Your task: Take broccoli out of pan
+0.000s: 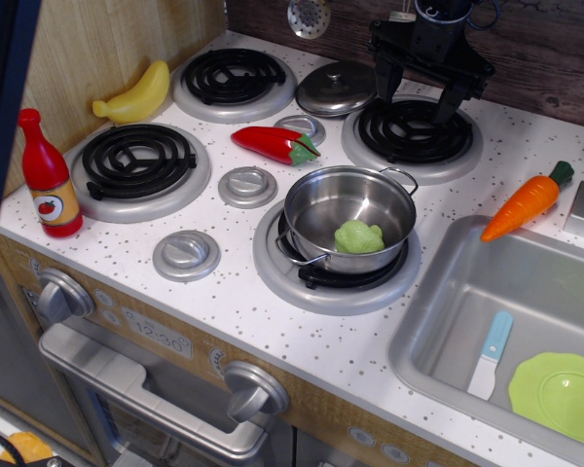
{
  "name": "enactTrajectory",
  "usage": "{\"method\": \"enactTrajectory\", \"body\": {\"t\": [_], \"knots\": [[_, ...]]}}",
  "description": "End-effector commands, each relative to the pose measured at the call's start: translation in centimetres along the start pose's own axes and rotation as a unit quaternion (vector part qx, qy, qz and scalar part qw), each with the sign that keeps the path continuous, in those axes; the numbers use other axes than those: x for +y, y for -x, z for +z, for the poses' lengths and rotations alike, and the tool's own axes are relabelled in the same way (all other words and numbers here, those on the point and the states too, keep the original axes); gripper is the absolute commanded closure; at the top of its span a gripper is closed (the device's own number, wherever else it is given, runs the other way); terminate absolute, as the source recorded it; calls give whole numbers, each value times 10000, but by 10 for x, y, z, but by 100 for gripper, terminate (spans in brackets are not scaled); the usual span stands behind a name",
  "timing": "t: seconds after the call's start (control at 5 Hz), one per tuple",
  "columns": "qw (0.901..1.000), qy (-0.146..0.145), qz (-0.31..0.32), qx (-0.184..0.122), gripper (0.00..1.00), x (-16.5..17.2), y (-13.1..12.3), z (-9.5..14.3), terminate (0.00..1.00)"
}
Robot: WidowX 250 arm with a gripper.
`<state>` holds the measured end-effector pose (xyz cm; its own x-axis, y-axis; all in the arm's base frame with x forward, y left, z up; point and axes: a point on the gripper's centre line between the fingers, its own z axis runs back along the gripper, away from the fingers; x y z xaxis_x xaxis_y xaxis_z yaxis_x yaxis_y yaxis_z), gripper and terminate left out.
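The end effector (420, 95) hangs at the far side of the scene above the far right burner (412, 134), its two dark fingers (386, 80) spread apart with nothing between them and nothing touched. The broccoli (358, 236) lies inside the pan (349, 216), resting on the pan floor toward its near right wall; the pan stands on the near right burner (333, 275), near and slightly left of the end effector, with open space above it. From left to right across the white speckled surface (273, 321): a red sauce bottle (49, 177) stands upright at the left edge, beside the near left burner (138, 165). A yellow banana (136, 97) lies at the far left, next to the far left burner (234, 81). Three round grey knobs (186, 255) sit between the burners. A red pepper (274, 144) lies just far and left of the pan, apart from it. A domed steel lid (336, 89) rests on the surface just left of the end effector, near its left finger. An orange carrot (529, 201) lies to the right of the pan, at the far edge of the sink (438, 321). Inside the sink, a light blue spatula (491, 354) lies left of a lime-green plate (562, 396).
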<state>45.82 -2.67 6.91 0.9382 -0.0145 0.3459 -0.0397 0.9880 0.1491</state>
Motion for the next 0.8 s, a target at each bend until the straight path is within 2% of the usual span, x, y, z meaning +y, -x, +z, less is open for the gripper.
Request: {"method": "enactTrajectory", "body": {"t": [0.0,0.2,0.4,0.6], "knots": [[10000,0,0,0,0,0,0,0,0],[9996,-108,117,233,0,1,4,27,0],[9990,-386,38,240,0,5,6,55,0],[9980,-386,125,485,0,9,11,83,0]]}}
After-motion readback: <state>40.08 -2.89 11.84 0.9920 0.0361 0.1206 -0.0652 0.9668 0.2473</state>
